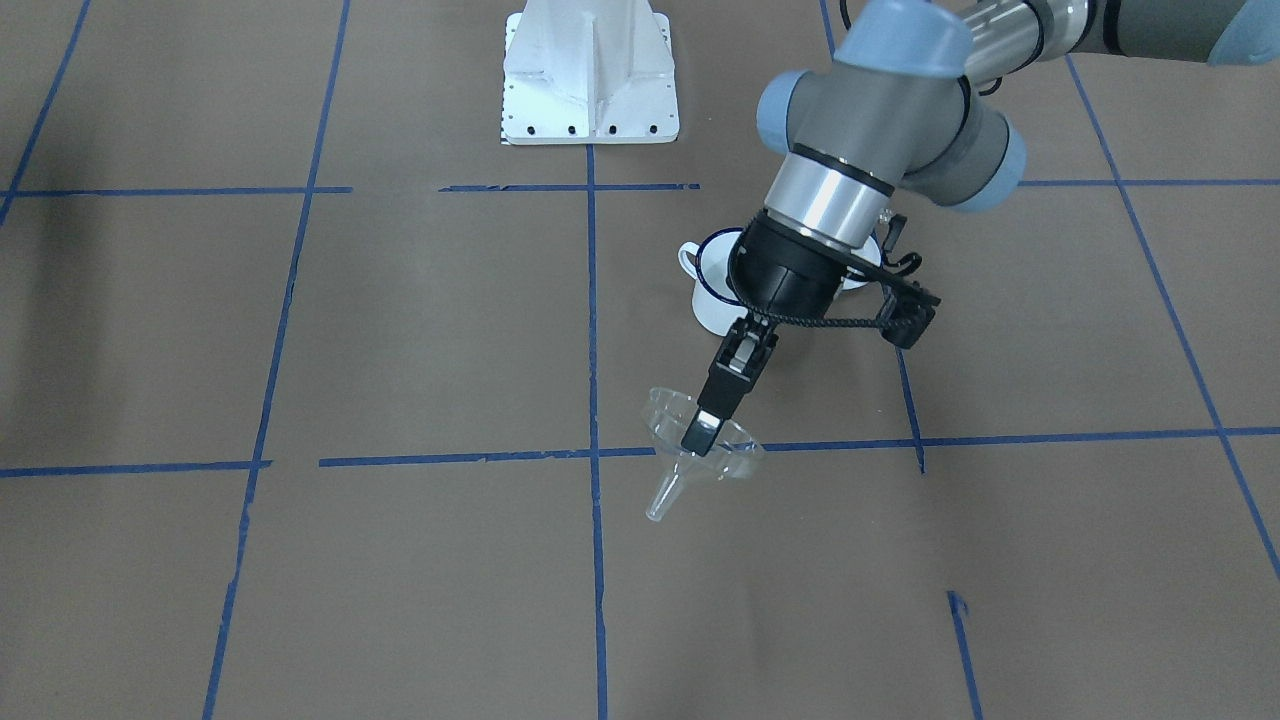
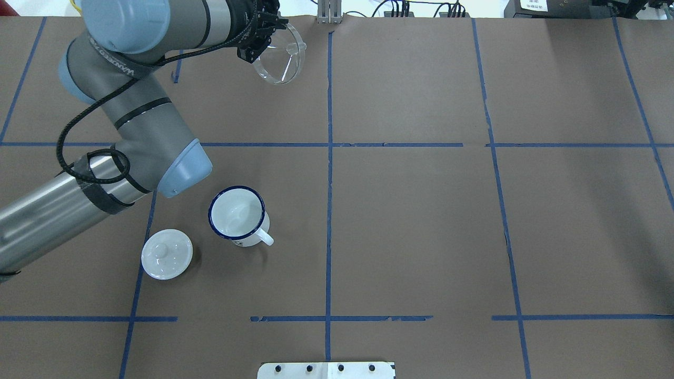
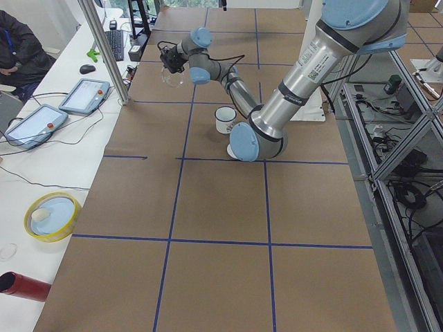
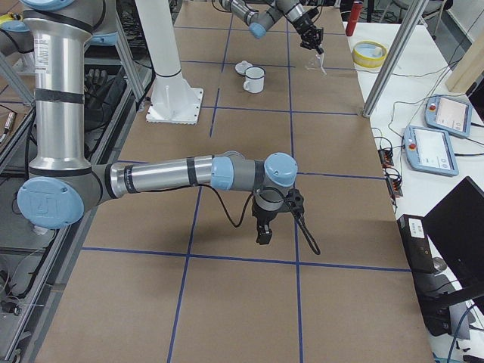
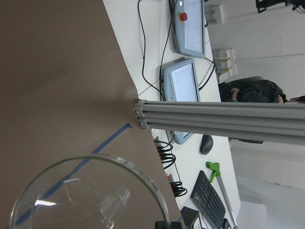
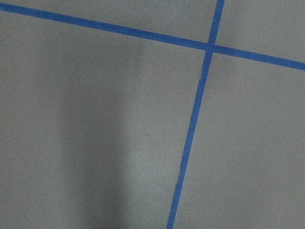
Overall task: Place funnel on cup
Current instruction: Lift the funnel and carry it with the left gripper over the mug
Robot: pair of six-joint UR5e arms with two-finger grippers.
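My left gripper [image 1: 702, 434] is shut on the rim of the clear funnel [image 1: 678, 462] and holds it above the table, spout tilted down and away from the robot. In the overhead view the funnel [image 2: 280, 59] hangs near the table's far edge, in the left gripper [image 2: 260, 48]. The left wrist view shows its rim and spout [image 5: 112, 207]. The white mug with a blue rim [image 2: 236, 215] stands upright and empty nearer the robot, well apart from the funnel; the wrist partly hides the mug [image 1: 712, 290]. My right gripper [image 4: 263, 233] shows only in the exterior right view, low over bare table; I cannot tell whether it is open.
A white domed lid with a knob [image 2: 167, 254] lies beside the mug on its left. The white base plate [image 2: 326, 370] sits at the near edge. An aluminium post [image 3: 104, 52] stands at the far edge, with pendants [image 3: 84, 95] and a keyboard on the bench beyond.
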